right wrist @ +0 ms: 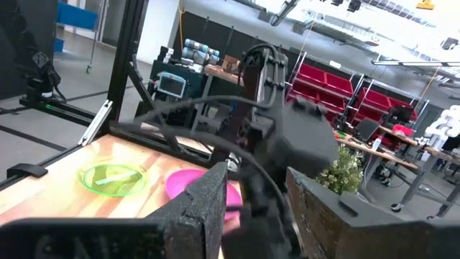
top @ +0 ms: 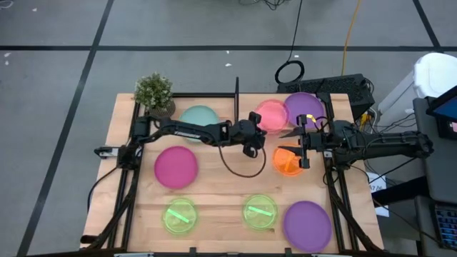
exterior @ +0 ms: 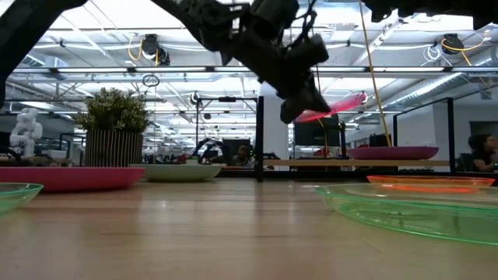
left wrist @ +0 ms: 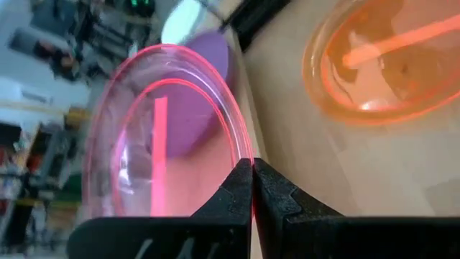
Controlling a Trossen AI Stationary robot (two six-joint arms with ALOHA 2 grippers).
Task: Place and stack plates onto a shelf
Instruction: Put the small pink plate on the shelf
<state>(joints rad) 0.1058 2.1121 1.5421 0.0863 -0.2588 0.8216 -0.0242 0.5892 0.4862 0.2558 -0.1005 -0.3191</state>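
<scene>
The left gripper is clenched on the rim of the small translucent pink plastic plate, held aloft near the desk's far edge beside the purple plate; it looks light, thin and slippery, so the rim suits. The low view shows it tilted; the high view doesn't. The right gripper stands released, probably empty.

Left arm stretched across the middle, its hand raised with fingers pinched tight together, right arm reaching inward, its hand partly open, pointing sideways
</scene>
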